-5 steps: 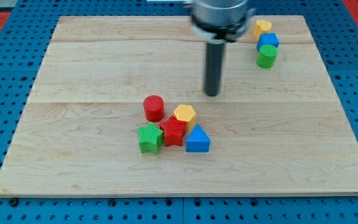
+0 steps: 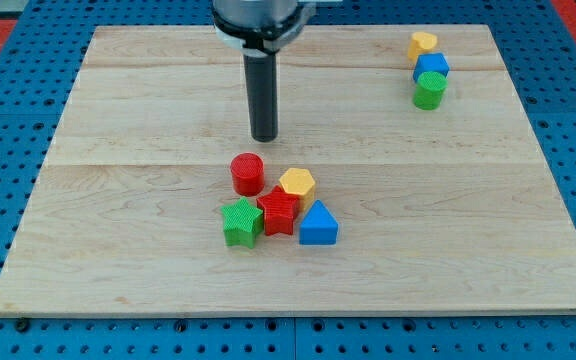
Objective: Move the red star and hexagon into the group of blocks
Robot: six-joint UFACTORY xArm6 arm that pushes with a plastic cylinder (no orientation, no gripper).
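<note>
A red star (image 2: 279,211) sits in a cluster near the board's middle, touching a yellow hexagon (image 2: 297,184) above it, a green star (image 2: 241,222) on its left and a blue triangle (image 2: 318,224) on its right. A red cylinder (image 2: 247,173) stands just above and to the left of the cluster. My tip (image 2: 264,137) is above the red cylinder, a short gap away, touching no block.
At the view's top right stand a yellow block (image 2: 422,44), a blue block (image 2: 431,66) and a green cylinder (image 2: 429,91) in a close column. The wooden board (image 2: 118,250) lies on a blue pegboard surface.
My tip has moved to the view's left and slightly up, from above and to the right of the yellow hexagon to above the red cylinder. No block has moved.
</note>
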